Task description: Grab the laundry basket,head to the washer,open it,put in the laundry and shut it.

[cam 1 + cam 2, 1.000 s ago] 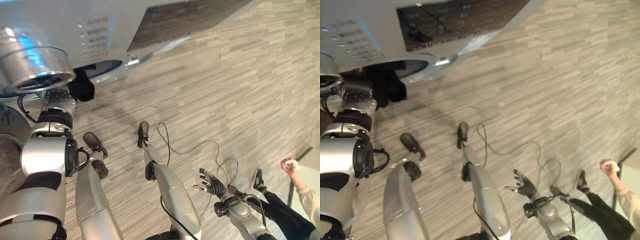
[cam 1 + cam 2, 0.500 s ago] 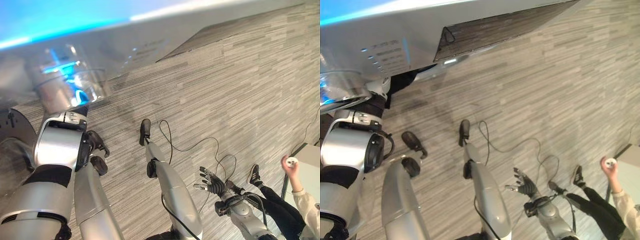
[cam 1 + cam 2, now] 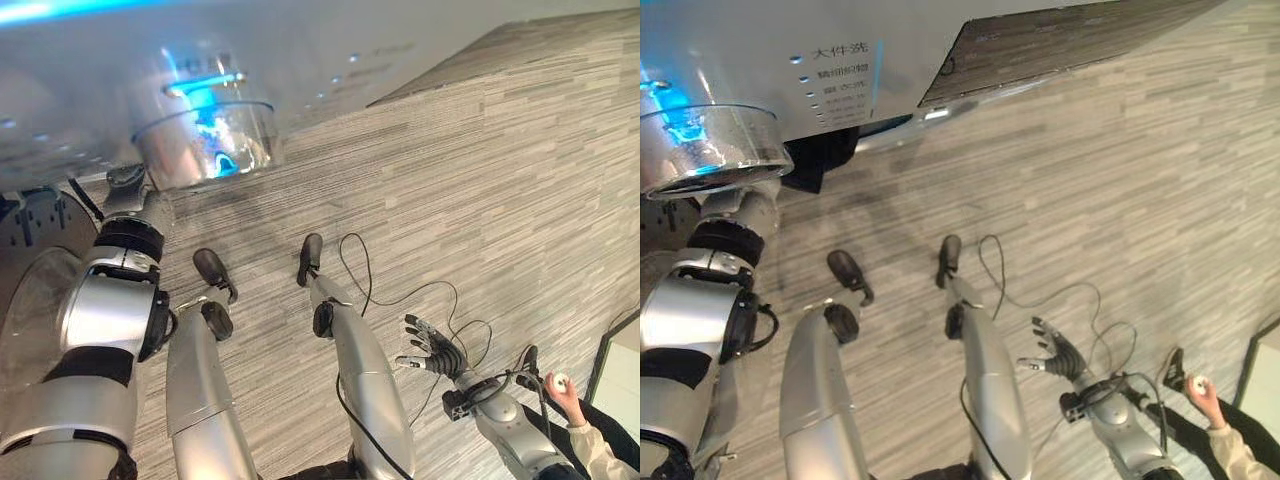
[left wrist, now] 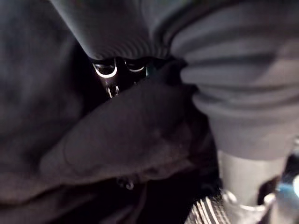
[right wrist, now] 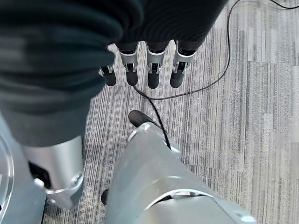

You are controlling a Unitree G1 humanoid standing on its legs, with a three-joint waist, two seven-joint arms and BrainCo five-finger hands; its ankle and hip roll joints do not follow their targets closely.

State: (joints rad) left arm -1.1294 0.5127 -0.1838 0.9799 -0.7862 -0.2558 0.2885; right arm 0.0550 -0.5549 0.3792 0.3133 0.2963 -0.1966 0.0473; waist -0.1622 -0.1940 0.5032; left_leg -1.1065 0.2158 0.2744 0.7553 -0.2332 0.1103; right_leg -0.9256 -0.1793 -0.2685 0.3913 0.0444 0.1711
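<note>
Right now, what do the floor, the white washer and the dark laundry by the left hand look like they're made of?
The floor looks like short-pile carpet or vinyl planks: matt grey-beige strips, staggered. The washer seems to be glossy painted metal or plastic, with bright reflections across its white front. The laundry looks like soft dark cloth, lying in rounded folds, right against the left hand's fingers.

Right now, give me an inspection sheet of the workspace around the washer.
Surface: grey striped floor.
Job's things: washer, its glass door swung open; dark laundry at the opening.
Clutter: nothing seen.
Hands: left hand buried in the laundry, grip cannot be told; right hand open, empty, high over the floor.
Cables: nothing seen beyond the rig's own.
Surroundings: a person at the robot's right, holding a small white object.
</note>
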